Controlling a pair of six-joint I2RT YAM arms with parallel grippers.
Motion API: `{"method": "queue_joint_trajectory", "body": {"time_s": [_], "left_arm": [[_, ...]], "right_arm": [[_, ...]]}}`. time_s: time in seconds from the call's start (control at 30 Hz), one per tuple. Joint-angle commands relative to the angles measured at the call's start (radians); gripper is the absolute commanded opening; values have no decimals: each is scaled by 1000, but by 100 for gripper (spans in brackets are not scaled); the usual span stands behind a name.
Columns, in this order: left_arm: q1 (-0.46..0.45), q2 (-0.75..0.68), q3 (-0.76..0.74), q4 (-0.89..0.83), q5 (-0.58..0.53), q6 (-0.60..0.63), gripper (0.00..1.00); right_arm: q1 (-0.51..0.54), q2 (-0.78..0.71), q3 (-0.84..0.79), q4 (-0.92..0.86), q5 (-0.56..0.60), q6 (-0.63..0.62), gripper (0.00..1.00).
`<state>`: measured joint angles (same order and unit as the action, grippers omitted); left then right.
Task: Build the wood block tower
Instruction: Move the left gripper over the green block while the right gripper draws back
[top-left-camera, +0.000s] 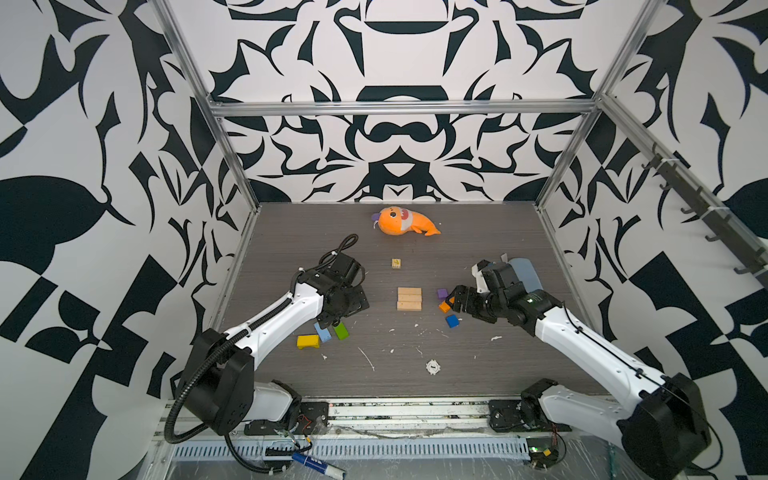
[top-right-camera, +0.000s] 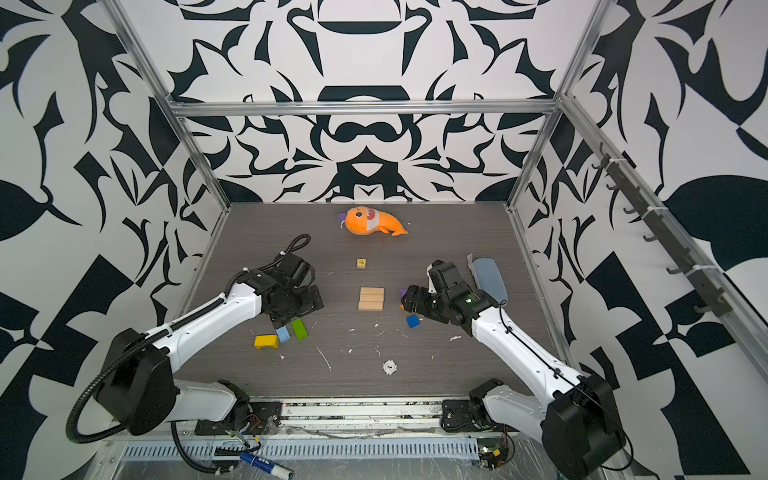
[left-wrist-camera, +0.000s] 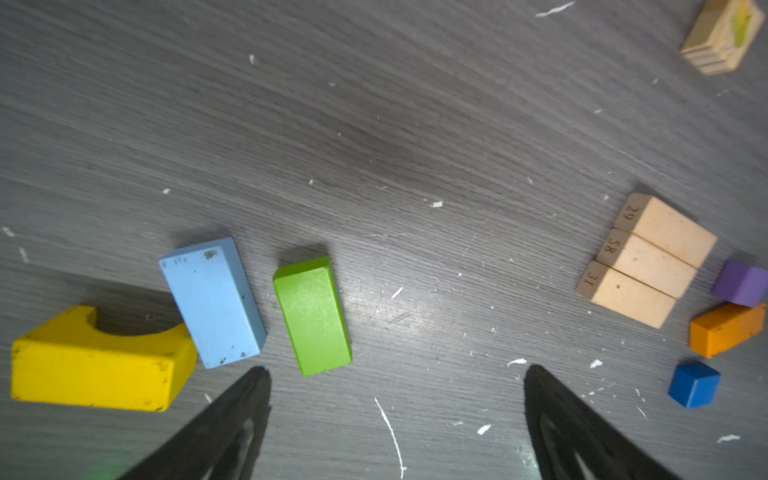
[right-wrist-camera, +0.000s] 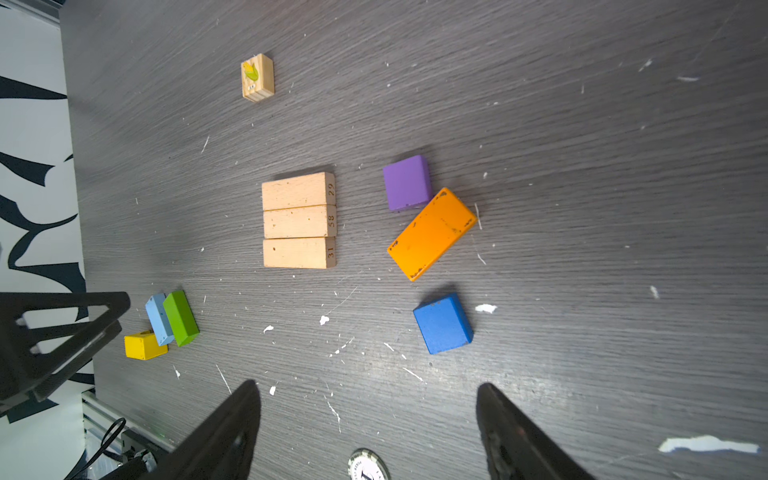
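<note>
Grey wood-grain tabletop (top-left-camera: 478, 374), patterned walls around. In both top views: three tan bars (top-left-camera: 409, 299) lie flat, side by side, mid-table; orange plush fish (top-left-camera: 403, 222) at the back.

Left wrist view: left gripper (left-wrist-camera: 395, 369) spread wide, holding nothing, near green brick (left-wrist-camera: 312, 316), light-blue brick (left-wrist-camera: 214, 301) and yellow brick (left-wrist-camera: 95, 365).

Right wrist view: right gripper (right-wrist-camera: 366, 384) wide apart, empty; blue cube (right-wrist-camera: 442, 323), orange brick (right-wrist-camera: 432, 234) and purple cube (right-wrist-camera: 407, 183) lie beside the bars.

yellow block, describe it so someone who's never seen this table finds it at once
On the dark table, find the three coloured blocks on the left in both top views. The yellow block is outermost, beside the light-blue brick. Unlike that and the green brick, it has a curved notch.
</note>
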<state>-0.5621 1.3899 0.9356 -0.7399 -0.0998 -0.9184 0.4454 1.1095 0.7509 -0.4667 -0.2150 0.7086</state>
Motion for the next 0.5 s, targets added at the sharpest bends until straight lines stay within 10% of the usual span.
{"method": "queue_joint_trajectory", "body": {"time_s": [0.0, 0.47], "left_arm": [[4, 31, -42, 13, 34, -56, 94], [5, 76, -78, 22, -18, -93, 86]], "right_arm": [[-4, -12, 39, -2, 24, 4, 86], [-4, -7, 37, -4, 23, -5, 86]]}}
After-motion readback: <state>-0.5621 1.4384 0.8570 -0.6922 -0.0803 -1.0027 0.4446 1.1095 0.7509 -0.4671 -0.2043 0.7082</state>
